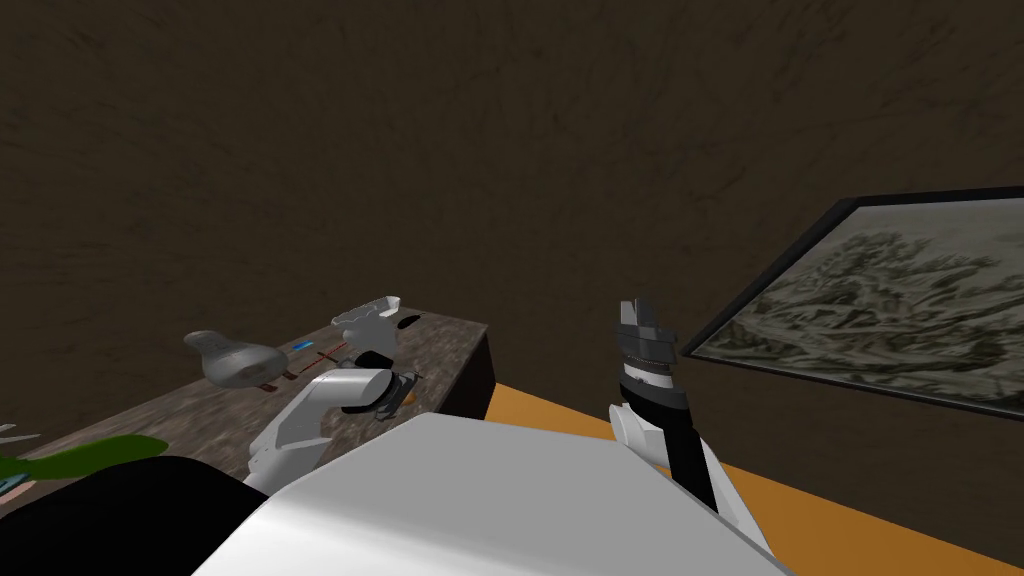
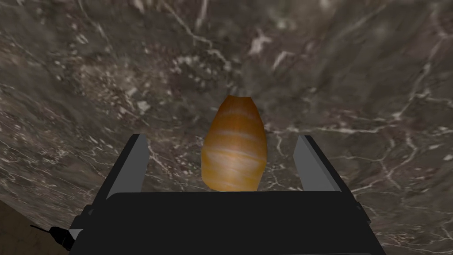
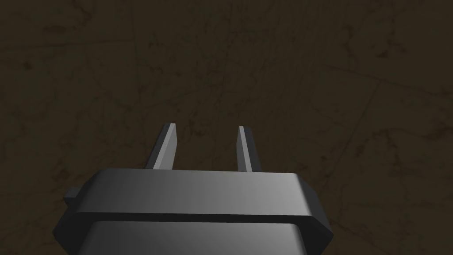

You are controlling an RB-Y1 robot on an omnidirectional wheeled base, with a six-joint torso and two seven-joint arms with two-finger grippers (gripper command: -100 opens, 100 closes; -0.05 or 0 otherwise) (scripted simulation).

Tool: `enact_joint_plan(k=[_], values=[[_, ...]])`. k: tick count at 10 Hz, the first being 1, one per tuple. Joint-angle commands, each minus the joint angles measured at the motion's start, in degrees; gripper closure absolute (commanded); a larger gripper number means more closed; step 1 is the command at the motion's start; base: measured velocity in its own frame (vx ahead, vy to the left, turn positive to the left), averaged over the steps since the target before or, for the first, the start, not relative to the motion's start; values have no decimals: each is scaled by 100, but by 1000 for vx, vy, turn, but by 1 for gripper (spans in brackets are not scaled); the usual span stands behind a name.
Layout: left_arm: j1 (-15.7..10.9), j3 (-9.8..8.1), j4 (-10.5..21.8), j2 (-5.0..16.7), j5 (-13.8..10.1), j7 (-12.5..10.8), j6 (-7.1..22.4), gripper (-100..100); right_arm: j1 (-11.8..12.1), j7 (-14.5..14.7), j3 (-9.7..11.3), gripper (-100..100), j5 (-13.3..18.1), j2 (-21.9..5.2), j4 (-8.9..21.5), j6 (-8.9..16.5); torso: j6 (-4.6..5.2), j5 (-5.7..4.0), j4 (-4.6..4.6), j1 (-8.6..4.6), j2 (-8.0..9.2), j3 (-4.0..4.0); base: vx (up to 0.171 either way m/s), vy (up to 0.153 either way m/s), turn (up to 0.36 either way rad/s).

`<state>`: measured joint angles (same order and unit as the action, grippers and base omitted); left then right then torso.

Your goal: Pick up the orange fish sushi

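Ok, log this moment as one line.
left hand: open, straddling orange sushi, not touching | orange sushi: on marbled table | right hand: raised aside

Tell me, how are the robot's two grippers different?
The left gripper reaches low over the marble counter; the right gripper is raised, pointing up. The left's fingers stand wide, the orange sushi between them; the right's stand closer, nothing between. Both have two grey fingers.

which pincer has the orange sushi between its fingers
The left pincer: its open fingers flank the orange sushi on the counter. The right pincer is off the counter.
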<state>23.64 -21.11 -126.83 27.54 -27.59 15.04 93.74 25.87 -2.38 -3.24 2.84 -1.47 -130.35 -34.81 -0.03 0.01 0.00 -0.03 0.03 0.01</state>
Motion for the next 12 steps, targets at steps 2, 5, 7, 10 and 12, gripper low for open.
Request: enact_joint_plan(k=[2,5,7,10,12], values=[[-55,96,294,-21,97,29,-259,-100,0,0,0,0,0,0,0,0,0,0,1,0,2,2,-20,5,-31],[-41,73,219,-16,73,18,-196,100,0,0,0,0,0,0,0,0,-1,1,0,1,-3,-1,-3,1,-2],[-41,73,219,-16,73,19,-193,100,0,0,0,0,0,0,0,0,-1,2,-1,2,-5,-3,0,0,0],[-6,1,16,2,1,1,-20,100,0,0,0,0,0,0,0,0,-1,2,-1,2,-6,-3,4,-1,19],[24,-56,-151,16,-57,-15,123,100,1,0,0,0,0,0,0,0,-2,0,-1,-3,-10,-5,21,-6,33]])
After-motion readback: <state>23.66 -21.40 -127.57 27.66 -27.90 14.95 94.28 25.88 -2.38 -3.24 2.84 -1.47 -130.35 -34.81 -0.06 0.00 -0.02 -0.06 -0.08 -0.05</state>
